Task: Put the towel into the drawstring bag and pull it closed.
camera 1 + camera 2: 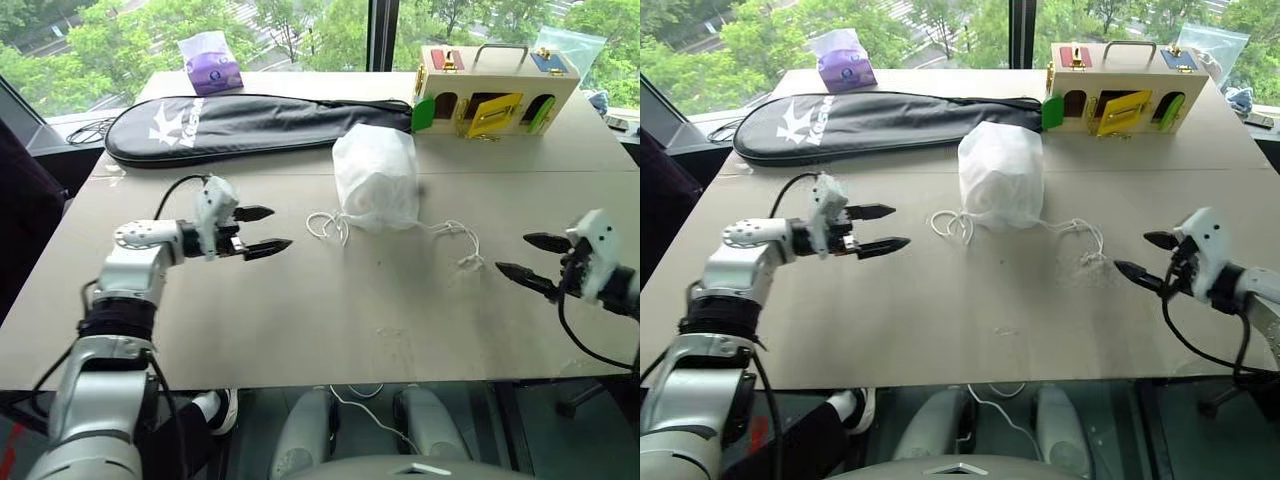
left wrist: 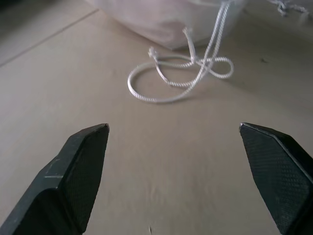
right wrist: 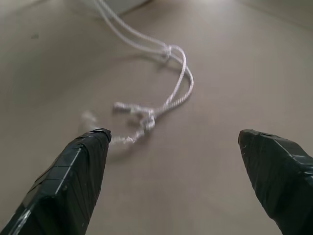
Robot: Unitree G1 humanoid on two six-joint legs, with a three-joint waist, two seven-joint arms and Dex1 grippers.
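**Bag cinched, both cords released: closing step judged at or near its end**

Nearest the head camera, the bare front of the table (image 1: 330, 330) is seen, with nothing lying on it. Just beyond, the left gripper (image 1: 268, 229) and the right gripper (image 1: 520, 256) are held above the tabletop, one to each side of the drawstring bag (image 1: 375, 178), both pointed inward toward it. The fingers of each are spread wide and nothing is pinched between them; this is confirmed in both wrist views.

The drawstring bag is found at mid-table, bulging, with its mouth gathered down at the tabletop. A loop of cord (image 2: 176, 81) is trailed out toward the left gripper, and a second cord with a frayed end (image 3: 146, 115) toward the right gripper. Neither cord is touched. The towel is not directly made out; a pale lump is faintly visible through the translucent fabric, so it is judged to be inside.

A black racket case (image 1: 250, 122), a purple tissue packet (image 1: 211, 64) and a wooden latch box (image 1: 492, 95) are noted behind the bag.

Next move, as judged: if the mouth is not fully shut, each cord should be re-pinched and drawn outward, with care over the thin, slack loops.
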